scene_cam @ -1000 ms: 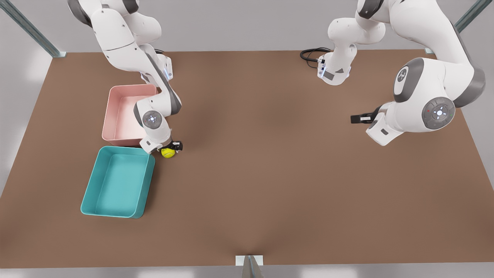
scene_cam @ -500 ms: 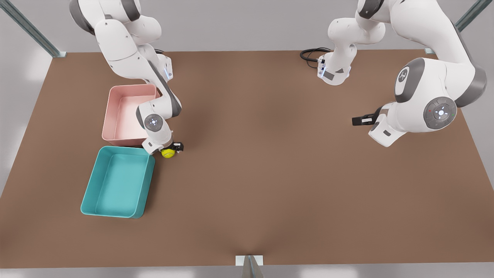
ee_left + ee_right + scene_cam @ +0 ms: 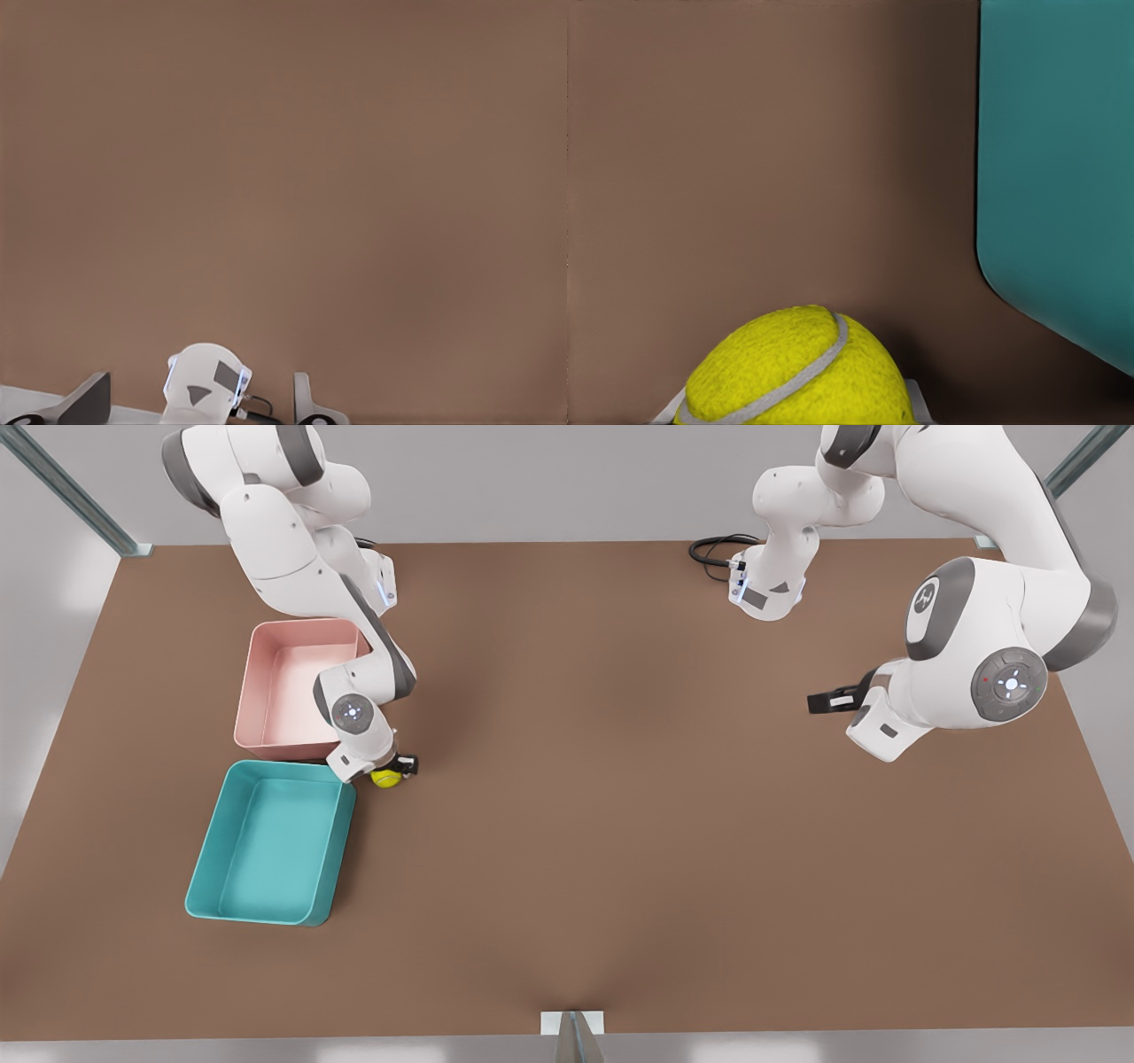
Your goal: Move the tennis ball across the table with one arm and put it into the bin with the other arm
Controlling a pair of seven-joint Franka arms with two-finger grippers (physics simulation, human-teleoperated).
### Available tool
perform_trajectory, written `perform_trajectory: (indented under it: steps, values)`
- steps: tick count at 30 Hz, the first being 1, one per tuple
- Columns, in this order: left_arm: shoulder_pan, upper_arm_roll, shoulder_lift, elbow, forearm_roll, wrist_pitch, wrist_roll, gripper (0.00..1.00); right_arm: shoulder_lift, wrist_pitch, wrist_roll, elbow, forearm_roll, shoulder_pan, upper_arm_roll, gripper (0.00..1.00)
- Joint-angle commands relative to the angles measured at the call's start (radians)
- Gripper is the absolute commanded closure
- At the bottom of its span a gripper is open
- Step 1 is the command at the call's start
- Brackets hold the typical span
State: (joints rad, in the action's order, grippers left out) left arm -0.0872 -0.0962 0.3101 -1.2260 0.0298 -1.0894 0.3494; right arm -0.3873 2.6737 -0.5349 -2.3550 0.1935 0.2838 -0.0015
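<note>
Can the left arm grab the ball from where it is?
Probably not. The left gripper waits far off at the front view's right, over bare table. The ball sits by the bin, in the right gripper.

Yellow-green tennis ball (image 3: 384, 778) on brown table, just beside teal bin (image 3: 267, 844)

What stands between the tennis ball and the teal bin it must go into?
Nothing visible. The right gripper is at the tennis ball, just beside the teal bin; only the bin's low wall separates them. The left gripper waits far off.
</note>
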Motion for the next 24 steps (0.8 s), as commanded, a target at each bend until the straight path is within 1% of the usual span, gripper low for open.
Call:
perform_trajectory:
  steps: [1,3,4,7,8,10,11,12,13,16,18,19,22,23,24]
  values:
    - [-0.002,0.000,0.000,0.000,0.002,0.012,0.020,0.00,0.005,0.003,0.012,0.000,0.000,0.000,0.000,0.24]
    - [-0.002,0.000,0.000,0.000,0.001,0.012,0.020,0.00,0.010,0.002,0.024,0.002,0.000,0.000,0.003,0.38]
    - [-0.002,0.000,0.000,0.000,0.001,0.012,0.020,0.00,0.015,0.002,0.026,0.005,0.000,-0.002,0.003,0.39]
    - [-0.003,-0.002,-0.002,0.002,0.004,0.016,0.020,0.00,0.041,0.002,0.026,0.040,0.000,0.012,0.011,0.39]
    - [-0.002,-0.002,-0.002,0.002,0.004,0.016,0.019,0.00,0.053,0.000,0.027,0.066,0.000,0.015,0.031,0.39]
    - [-0.002,-0.004,-0.002,0.002,0.004,0.017,0.019,0.00,0.054,-0.008,0.049,0.112,0.000,0.015,0.040,0.39]
    - [-0.002,-0.004,-0.002,0.002,0.007,0.019,0.019,0.00,0.053,-0.034,0.118,0.158,-0.002,0.008,0.040,0.39]
    - [-0.002,-0.004,-0.002,0.002,0.007,0.019,0.019,0.00,0.039,-0.119,0.171,0.243,-0.002,-0.008,0.038,0.39]
    - [-0.002,-0.002,-0.002,0.002,0.007,0.017,0.019,0.00,0.007,-0.176,0.243,0.318,-0.006,-0.043,0.038,0.39]
    - [-0.002,-0.002,-0.002,0.002,0.007,0.017,0.019,0.00,-0.068,-0.218,0.473,0.460,-0.009,-0.173,0.038,0.38]
    - [-0.002,-0.002,-0.002,0.003,0.007,0.017,0.019,0.00,-0.067,-0.232,0.590,0.470,-0.009,-0.247,0.038,0.38]
    - [-0.002,-0.002,-0.002,0.002,0.007,0.017,0.019,0.00,-0.061,-0.252,0.595,0.474,-0.011,-0.265,0.040,0.38]
    - [-0.002,-0.004,-0.002,0.002,0.007,0.019,0.020,0.00,-0.048,-0.334,0.674,0.514,-0.074,-0.278,0.035,0.38]
    - [-0.002,-0.004,-0.002,0.003,0.007,0.020,0.019,0.00,-0.050,-0.347,0.673,0.514,-0.075,-0.287,0.035,0.02]
    - [-0.002,-0.004,-0.002,0.002,0.007,0.020,0.020,0.00,-0.050,-0.354,0.673,0.513,-0.078,-0.288,0.034,0.00]
